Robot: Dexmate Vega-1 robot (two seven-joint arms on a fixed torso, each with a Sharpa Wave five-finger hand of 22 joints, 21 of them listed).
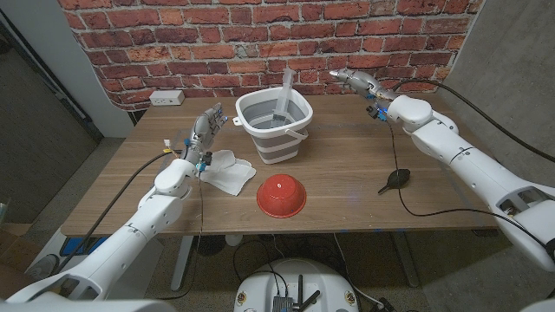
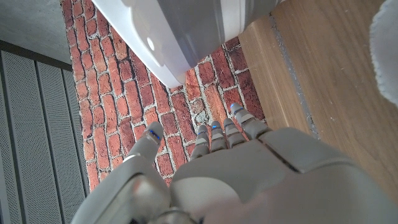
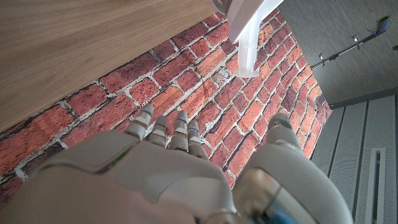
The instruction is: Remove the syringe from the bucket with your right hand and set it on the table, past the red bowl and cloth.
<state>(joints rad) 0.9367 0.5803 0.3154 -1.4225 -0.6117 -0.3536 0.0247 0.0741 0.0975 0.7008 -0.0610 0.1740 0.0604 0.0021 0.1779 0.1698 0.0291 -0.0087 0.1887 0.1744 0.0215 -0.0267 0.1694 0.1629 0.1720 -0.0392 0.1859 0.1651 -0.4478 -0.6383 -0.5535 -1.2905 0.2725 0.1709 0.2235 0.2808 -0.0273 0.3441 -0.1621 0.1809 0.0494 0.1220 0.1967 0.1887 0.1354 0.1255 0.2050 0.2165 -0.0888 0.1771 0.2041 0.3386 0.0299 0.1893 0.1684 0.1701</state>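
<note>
The wooden table bears a grey bucket, white cloth, red bowl and black bulb.

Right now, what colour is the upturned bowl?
Red, clearest in the head view.

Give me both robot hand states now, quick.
Left robot hand: open, holding nothing, raised left of the bucket.
Right robot hand: open, empty, raised right of the bucket; syringe not yet grasped.

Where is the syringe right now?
In the head view the syringe stands in the grey bucket at the table's back middle, leaning on the far rim, behind the red bowl.
</note>
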